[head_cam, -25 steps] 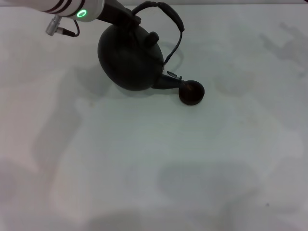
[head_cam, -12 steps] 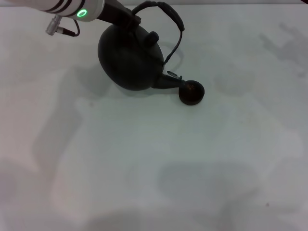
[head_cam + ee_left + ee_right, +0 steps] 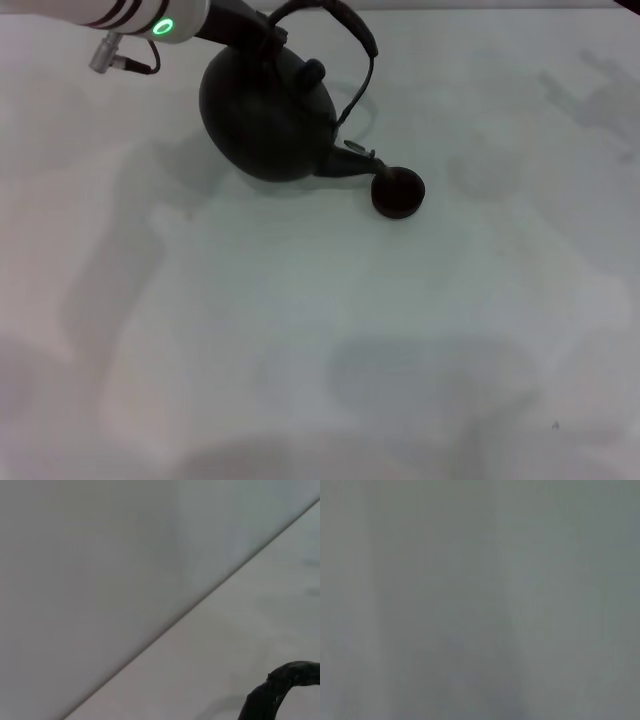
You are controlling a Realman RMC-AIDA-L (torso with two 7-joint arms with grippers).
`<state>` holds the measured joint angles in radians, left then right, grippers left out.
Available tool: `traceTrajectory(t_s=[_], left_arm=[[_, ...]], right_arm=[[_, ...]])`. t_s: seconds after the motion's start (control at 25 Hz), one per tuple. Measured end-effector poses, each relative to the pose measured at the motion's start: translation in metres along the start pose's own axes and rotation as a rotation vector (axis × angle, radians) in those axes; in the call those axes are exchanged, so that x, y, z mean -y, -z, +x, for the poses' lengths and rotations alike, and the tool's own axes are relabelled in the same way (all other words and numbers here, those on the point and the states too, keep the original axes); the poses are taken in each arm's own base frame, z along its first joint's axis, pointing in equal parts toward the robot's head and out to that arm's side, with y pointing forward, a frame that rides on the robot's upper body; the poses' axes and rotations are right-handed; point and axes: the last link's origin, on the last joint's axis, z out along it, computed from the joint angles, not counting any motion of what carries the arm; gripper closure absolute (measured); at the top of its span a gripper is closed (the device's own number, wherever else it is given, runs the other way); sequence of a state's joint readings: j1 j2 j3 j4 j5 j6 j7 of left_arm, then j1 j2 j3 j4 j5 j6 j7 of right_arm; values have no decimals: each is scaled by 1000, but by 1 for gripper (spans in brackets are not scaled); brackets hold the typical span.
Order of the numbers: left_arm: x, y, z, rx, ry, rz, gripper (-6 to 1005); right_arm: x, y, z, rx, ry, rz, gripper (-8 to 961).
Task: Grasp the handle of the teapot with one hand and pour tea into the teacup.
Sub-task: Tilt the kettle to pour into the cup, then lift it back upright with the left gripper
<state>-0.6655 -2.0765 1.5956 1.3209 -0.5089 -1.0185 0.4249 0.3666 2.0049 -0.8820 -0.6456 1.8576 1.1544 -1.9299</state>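
The left gripper is largely hidden where it meets the handle at the table's far edge; whether its fingers clamp cannot be told. The right gripper is out of view. The teapot is round, black, with a knobbed lid, and tilted. Its spout points toward 4 o'clock, its tip at the rim of the teacup.

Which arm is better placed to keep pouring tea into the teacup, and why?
Left. The left gripper is at the handle of the tilted teapot, whose spout is over the teacup. The right arm is out of view.
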Motion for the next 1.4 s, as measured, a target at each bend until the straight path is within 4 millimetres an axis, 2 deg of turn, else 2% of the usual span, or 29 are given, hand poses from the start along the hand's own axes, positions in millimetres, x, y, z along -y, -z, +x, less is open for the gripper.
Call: traceTrajectory(t_s=[0.2,0.56,0.6,0.88,1.04,1.2,1.36,1.4], left_arm=[[0,5,-1,-49,10,-25,820],[6,25,-5,-179,77,-141,821],[13,33,-13,-214,112,-156,821],[33,56,-41,-341,148,-155,820],[36,69,-60,-459,130,-174,820],[37,75,-81,-564,100,-192,821],[43,77,-107,-654,143,-211,821],[43,77,-107,-654,143,-211,821]], right_arm=[[0,1,0,0,-1,-1,136],[0,1,1,-1,-6,1,136],[0,1,1,-1,-6,2,136],[0,1,1,-7,-6,0,136],[-2,-1,2,-12,-3,-8,136],[-2,-1,2,-14,-6,-10,136],[-2,-1,2,-19,-18,-12,136],[-2,-1,3,-22,-19,-13,136]])
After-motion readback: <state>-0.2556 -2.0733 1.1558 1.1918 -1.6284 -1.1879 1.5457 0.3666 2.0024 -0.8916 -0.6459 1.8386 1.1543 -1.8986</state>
